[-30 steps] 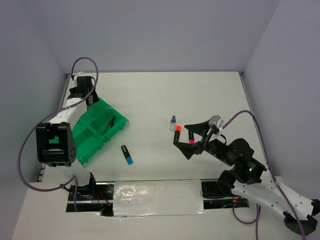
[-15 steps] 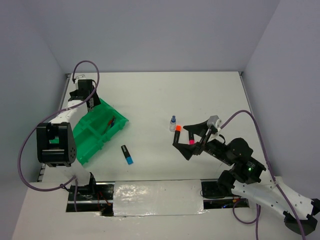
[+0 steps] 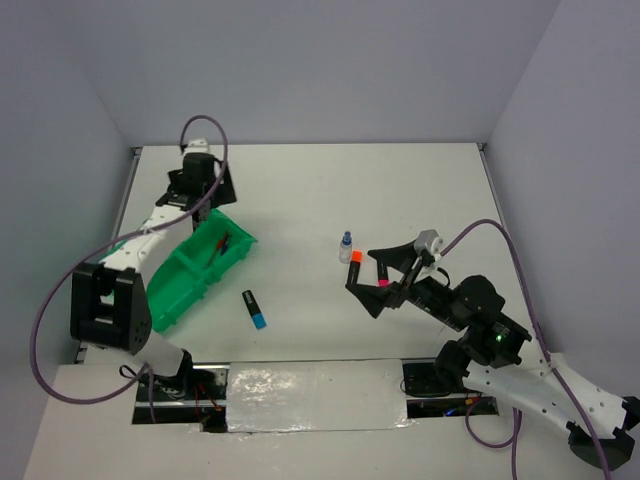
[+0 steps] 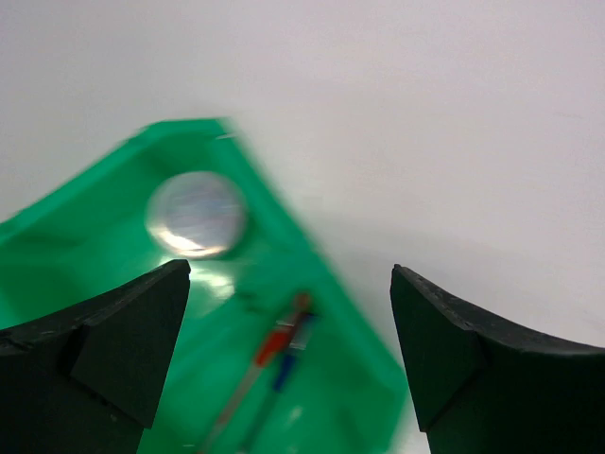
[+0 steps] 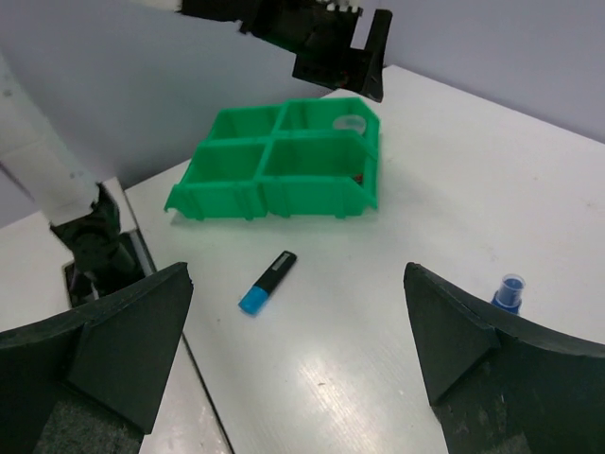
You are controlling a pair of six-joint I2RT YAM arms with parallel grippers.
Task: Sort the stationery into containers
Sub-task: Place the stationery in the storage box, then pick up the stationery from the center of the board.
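The green tray [image 3: 180,282] lies at the left; it also shows in the left wrist view [image 4: 85,274] and the right wrist view [image 5: 284,165]. It holds a round clear tub [image 4: 197,213] and the red and blue pens [image 4: 276,348] [image 3: 222,243]. My left gripper [image 3: 205,188] [image 4: 290,274] is open and empty above the tray's far end. A blue highlighter [image 3: 254,309] [image 5: 267,282] lies on the table near the tray. The blue-capped bottle [image 3: 346,243] [image 5: 509,289], an orange highlighter [image 3: 356,257] and a pink highlighter [image 3: 382,283] lie by my right gripper [image 3: 360,271] [image 5: 296,274], which is open and empty above them.
The white table [image 3: 300,190] is walled by grey panels at the back and sides. A purple cable [image 3: 205,125] loops over the left arm. A shiny strip [image 3: 315,392] and the arm bases run along the near edge.
My left gripper has moved right, from the tray's far left corner to over its far end. The right arm and the loose items have not moved.
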